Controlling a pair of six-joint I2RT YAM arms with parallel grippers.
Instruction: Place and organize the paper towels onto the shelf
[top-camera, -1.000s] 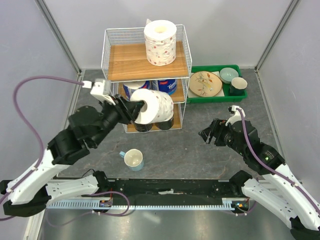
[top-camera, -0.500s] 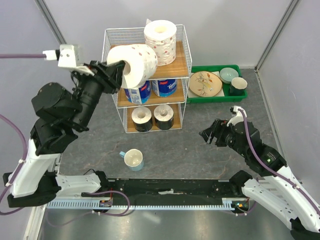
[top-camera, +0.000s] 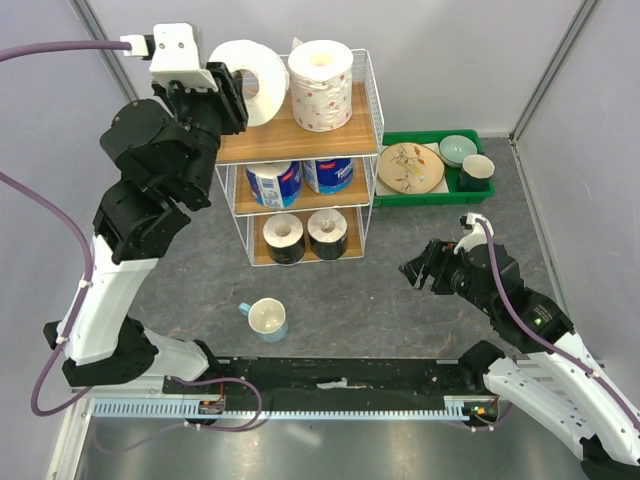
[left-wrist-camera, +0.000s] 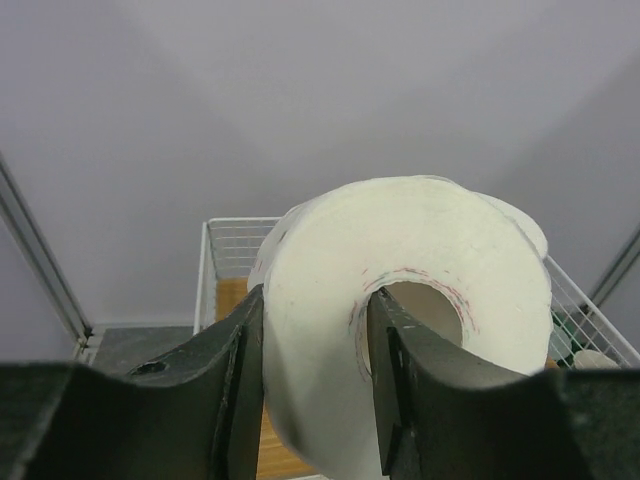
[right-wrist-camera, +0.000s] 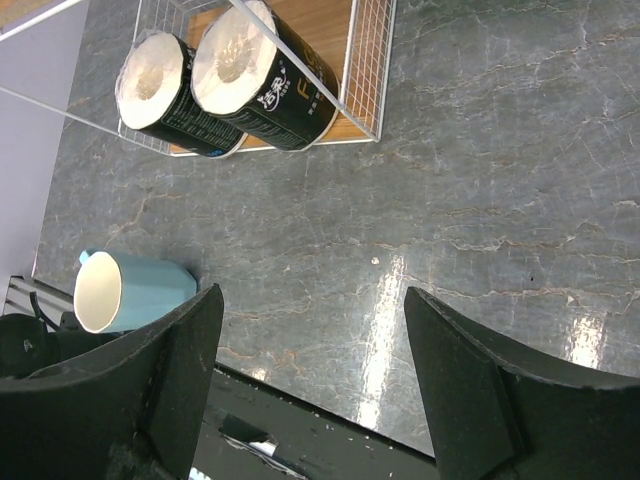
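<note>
White paper towel roll (top-camera: 250, 68) held over the shelf (top-camera: 370, 95)

The left gripper (left-wrist-camera: 312, 390) pinches the roll's wall with one of its fingers (left-wrist-camera: 232, 390) inside the core, above the top tier's left side and beside the speckled roll (top-camera: 320, 85) standing there. The right gripper (right-wrist-camera: 315, 385) hangs over the bench (top-camera: 400, 320) with its fingers spread wide.

shelf (top-camera: 268, 136) top, left half free — speckled roll (top-camera: 320, 85) blocking right

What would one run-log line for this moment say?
left gripper: shut on roll, over shelf top | right gripper: open, empty | upright roll: on top tier
</note>
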